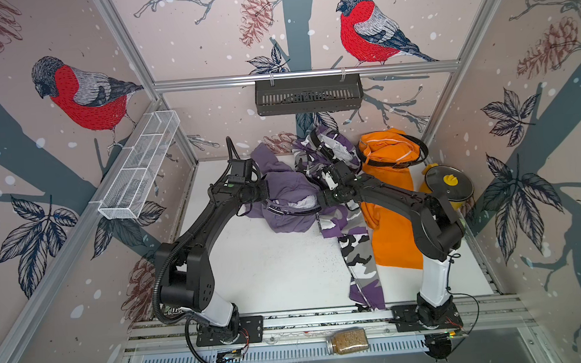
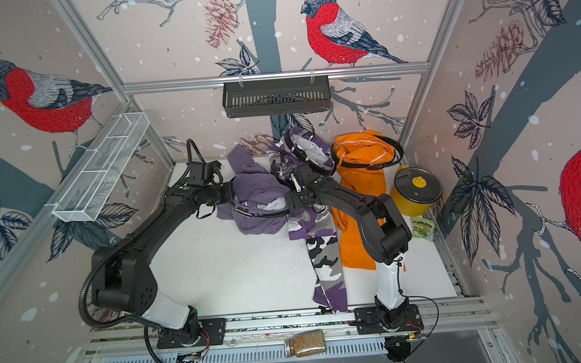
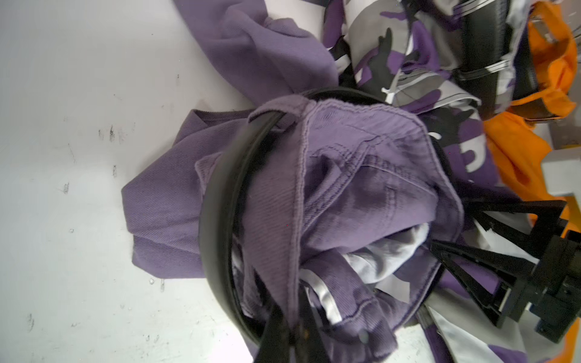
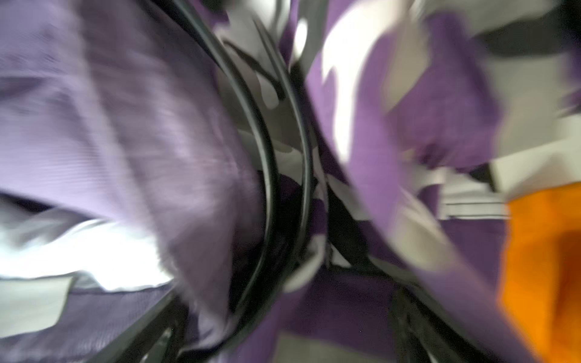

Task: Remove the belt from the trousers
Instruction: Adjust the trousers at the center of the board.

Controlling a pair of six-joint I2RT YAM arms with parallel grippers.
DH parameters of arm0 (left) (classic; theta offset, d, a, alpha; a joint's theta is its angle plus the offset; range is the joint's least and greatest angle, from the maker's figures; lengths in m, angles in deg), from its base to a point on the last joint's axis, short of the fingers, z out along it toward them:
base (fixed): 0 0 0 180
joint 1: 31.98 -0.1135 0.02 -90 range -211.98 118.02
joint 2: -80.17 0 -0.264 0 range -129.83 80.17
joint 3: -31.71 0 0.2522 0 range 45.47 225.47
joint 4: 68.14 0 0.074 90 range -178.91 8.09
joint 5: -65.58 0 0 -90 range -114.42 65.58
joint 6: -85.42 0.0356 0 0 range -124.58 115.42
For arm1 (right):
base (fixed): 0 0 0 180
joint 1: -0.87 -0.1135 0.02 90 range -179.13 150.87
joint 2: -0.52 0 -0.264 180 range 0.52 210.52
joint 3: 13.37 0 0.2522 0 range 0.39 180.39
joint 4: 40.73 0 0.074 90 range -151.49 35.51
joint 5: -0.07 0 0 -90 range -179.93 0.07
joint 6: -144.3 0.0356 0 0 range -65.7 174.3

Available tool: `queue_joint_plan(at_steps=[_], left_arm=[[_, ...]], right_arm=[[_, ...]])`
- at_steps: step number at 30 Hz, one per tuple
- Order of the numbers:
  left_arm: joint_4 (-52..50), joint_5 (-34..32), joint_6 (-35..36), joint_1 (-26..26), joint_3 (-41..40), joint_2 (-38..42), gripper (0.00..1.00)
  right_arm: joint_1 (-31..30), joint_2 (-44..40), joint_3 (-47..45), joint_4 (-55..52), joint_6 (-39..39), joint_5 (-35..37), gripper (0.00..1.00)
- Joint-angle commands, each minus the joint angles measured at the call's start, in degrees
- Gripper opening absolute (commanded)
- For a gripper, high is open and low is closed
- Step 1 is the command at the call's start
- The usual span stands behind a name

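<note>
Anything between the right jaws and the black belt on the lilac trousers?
Nothing visible. The open right gripper appears to straddle the waistband of the lilac-purple cloth trousers where the glossy black belt runs; the camouflage-print trousers lie beside, not between.

Lab cell: aluminium frame (image 1: 305, 74), bird-print walls (image 1: 204, 46)

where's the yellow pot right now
In both top views the yellow pot stands on the right side of the table, near the back corner, just right of the orange trousers.
</note>
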Motion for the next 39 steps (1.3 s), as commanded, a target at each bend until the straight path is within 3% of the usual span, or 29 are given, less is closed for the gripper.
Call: queue_joint_plan(at_steps=[1, 5, 9, 13, 23, 27, 34, 37, 38, 39], left_arm=[[-1.7, 2.4, -0.1, -0.1, 2.0, 3.0, 0.00], [-1.9, 2.9, 0.5, -0.1, 3.6, 6.6, 0.00], [-2.0, 2.7, 0.4, -0.1, 5.0, 9.0, 0.00], [-2.1, 3.2, 0.1, 0.0, 5.7, 10.0, 0.00], [-2.2, 3.8, -0.8, 0.0, 7.6, 12.0, 0.00], [-2.3, 4.0, -1.2, 0.1, 8.4, 12.2, 0.00], [-2.1, 4.9, -2.0, 0.1, 9.1, 13.1, 0.00], [-1.1, 6.5, -2.9, 0.1, 8.7, 13.0, 0.00], [-0.7, 7.0, -3.2, 0.1, 8.5, 12.8, 0.00], [-0.4, 7.3, -3.4, 0.2, 8.3, 12.7, 0.00]], right_arm=[[-1.1, -5.1, -1.7, 3.1, -4.4, 2.4, 1.00], [-2.3, -13.2, -5.2, 6.9, -11.6, 1.7, 1.00], [-7.4, -19.6, -9.8, 10.7, -23.0, -1.2, 0.99], [-11.1, -21.5, -13.9, 15.6, -27.8, -9.3, 0.99], [-18.4, -12.0, -10.6, 28.3, -27.3, -11.4, 0.99], [-19.0, -7.2, -9.0, 35.1, -24.4, -9.3, 0.99], [-19.1, -1.3, -5.6, 43.2, -22.3, -15.3, 1.00], [-19.1, 0.4, -2.9, 43.8, -22.1, -18.4, 0.88], [-19.1, 0.7, -2.1, 43.7, -21.9, -19.3, 0.74], [-19.1, 0.8, -1.3, 43.1, -21.7, -20.0, 0.49]])
